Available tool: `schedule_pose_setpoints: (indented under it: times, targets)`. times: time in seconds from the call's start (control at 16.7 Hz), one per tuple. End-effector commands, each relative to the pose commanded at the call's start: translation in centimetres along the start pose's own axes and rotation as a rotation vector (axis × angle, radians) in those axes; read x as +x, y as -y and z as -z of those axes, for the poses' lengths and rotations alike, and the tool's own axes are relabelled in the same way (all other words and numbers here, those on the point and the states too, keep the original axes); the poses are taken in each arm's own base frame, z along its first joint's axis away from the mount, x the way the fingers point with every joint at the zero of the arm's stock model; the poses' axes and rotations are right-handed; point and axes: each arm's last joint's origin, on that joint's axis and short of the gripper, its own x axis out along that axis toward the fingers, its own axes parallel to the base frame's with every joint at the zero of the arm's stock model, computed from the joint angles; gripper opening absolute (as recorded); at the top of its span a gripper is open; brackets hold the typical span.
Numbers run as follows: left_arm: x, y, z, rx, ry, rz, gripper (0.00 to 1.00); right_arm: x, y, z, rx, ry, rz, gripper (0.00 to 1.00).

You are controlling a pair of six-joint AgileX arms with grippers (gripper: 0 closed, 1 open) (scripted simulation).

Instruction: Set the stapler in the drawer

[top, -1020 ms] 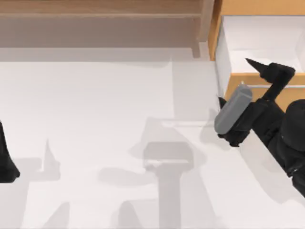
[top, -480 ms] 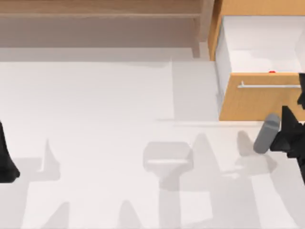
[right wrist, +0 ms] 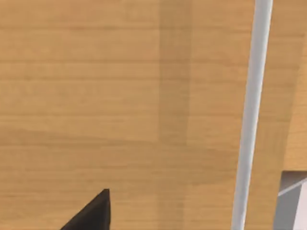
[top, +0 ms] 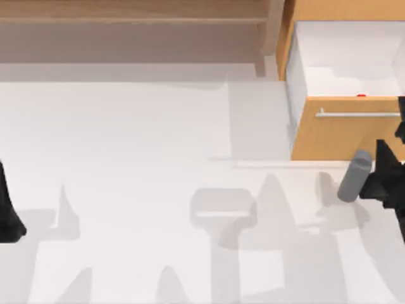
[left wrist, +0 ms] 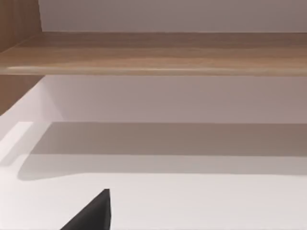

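While the drawer (top: 345, 95) stands pulled open at far right, a red sliver (top: 361, 95) inside stays mostly hidden behind its front, and the edge-cropped right gripper (top: 395, 166) leaves its fingers' spread unreadable.

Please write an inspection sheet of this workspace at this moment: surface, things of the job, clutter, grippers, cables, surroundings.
Surface: white table, shadows across it.
Job's things: drawer at the top view's upper right, pulled open, white inside, silver handle on its orange-tan front; a small red thing just shows inside behind the front. Whether it is the stapler, cannot tell.
Clutter: nothing seen.
Grippers: right gripper at the right edge, in front of the drawer front, a grey cylindrical part beside it. Left arm parked at the left edge.
Cables: nothing seen.
Surroundings: paler wooden shelf along the back.
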Motion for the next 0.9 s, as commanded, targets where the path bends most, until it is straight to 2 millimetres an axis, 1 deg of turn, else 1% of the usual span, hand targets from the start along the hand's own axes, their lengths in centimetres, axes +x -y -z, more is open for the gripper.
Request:
schedule_pose_setpoints:
  times: [0.24, 0.48, 0.9]
  targets:
    - [0.0, 0.0, 0.0, 0.000, 0.000, 0.000, 1.00, 1.8, 0.0, 0.1, 0.000, -0.001, 0.001, 1.00]
    - [0.0, 0.0, 0.0, 0.000, 0.000, 0.000, 1.00, 2.0, 0.0, 0.1, 0.000, -0.001, 0.001, 1.00]
    - [0.0, 0.0, 0.0, 0.000, 0.000, 0.000, 1.00, 2.0, 0.0, 0.1, 0.000, -0.001, 0.001, 0.47]
